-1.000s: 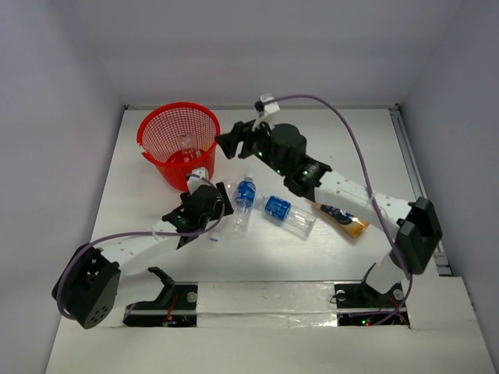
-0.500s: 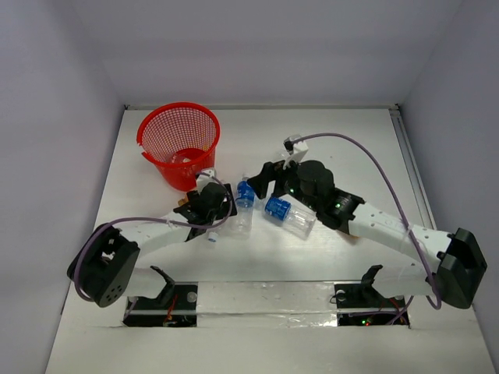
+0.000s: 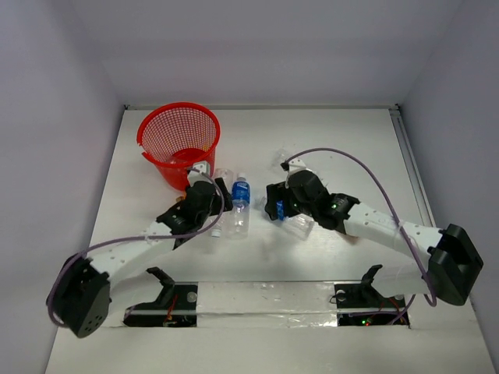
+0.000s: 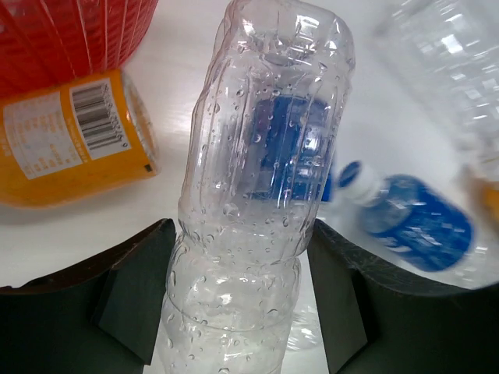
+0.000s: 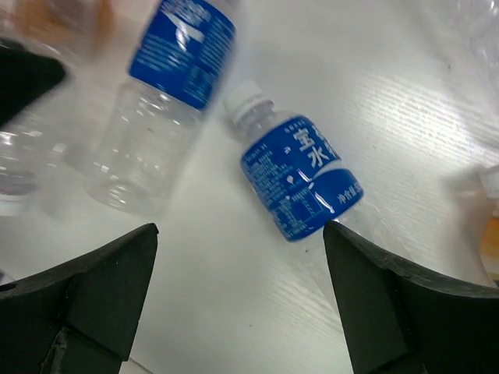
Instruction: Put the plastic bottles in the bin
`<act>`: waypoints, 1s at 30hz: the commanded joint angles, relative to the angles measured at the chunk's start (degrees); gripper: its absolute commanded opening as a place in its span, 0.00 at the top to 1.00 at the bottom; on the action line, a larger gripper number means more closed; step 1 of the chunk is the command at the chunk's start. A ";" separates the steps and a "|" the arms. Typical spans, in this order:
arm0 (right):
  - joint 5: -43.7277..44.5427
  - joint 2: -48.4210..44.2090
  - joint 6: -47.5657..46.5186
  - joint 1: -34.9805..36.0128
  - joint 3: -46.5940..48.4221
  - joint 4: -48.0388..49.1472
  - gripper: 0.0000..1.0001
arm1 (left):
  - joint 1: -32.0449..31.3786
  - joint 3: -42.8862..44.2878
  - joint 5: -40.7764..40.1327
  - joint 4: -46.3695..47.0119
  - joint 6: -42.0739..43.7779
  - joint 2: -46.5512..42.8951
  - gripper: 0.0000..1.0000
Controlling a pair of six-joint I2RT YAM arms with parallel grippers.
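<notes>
On near side of table, your left gripper clamps plain clear bottle, which lies just short of bin. Mid-table, your right gripper, back from near bin a second ago, hovers spread wide above blue-labelled bottle: next pickup lined up. Farther back, bin shows faint clear shape inside, likely one bottle delivered, though mesh obscures it.

Blue-labelled bottles: two
Clear unlabelled bottles: at least two
Orange bottles: two
Red mesh bin: one
</notes>
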 commanded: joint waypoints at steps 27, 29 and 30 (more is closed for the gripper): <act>-5.10 23.60 -10.81 -5.84 13.19 -11.99 0.14 | 13.69 45.28 2.21 -5.52 11.58 -0.12 0.46; -4.93 22.55 -10.54 -5.84 12.84 -11.64 0.19 | 14.40 44.85 -3.22 -2.80 13.24 0.42 0.46; -4.49 22.11 -10.37 -5.84 12.49 -11.46 0.22 | 15.01 44.32 -5.33 0.27 15.52 0.94 0.46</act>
